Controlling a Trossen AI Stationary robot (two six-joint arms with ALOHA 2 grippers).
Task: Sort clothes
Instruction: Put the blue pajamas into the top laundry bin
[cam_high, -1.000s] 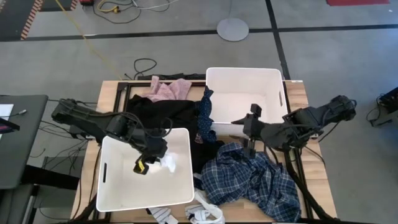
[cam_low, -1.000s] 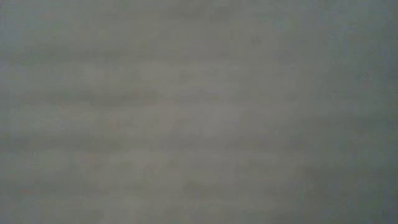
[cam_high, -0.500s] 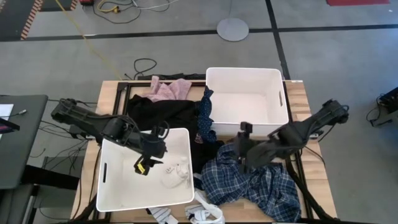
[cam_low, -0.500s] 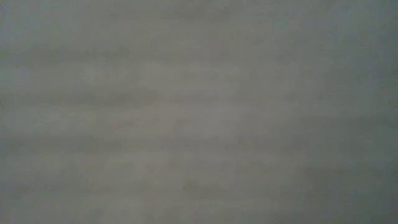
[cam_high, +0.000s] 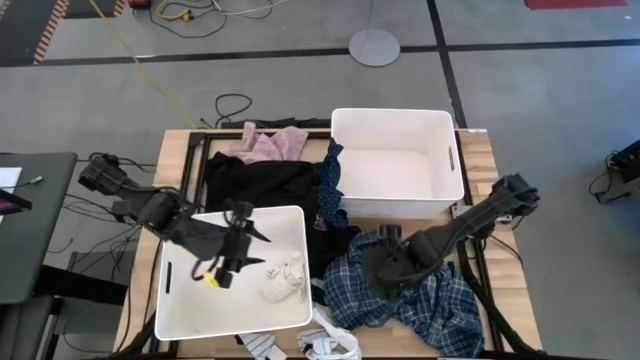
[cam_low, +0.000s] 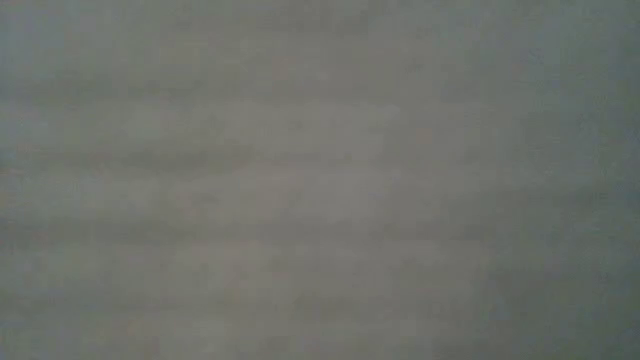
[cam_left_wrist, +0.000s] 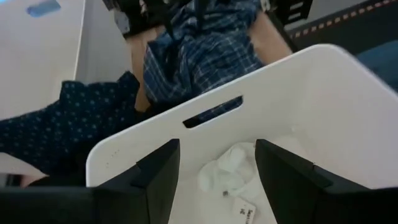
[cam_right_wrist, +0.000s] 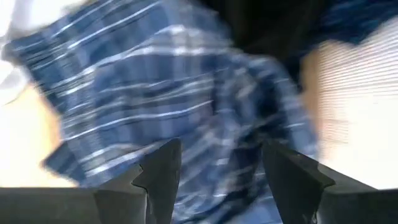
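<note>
Lower right of the high view, the right tool (cam_high: 385, 272), fingers spread, hangs over the crumpled blue-white plaid shirt (cam_high: 425, 295). Lower left, the left tool (cam_high: 243, 250) gapes empty above the white rectangular plastic bin (cam_high: 180, 300) holding a small white sock (cam_high: 283, 281).

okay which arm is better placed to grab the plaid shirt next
Right. Its tool is open directly over the plaid shirt, while the left tool, also open, is over the near bin.
</note>
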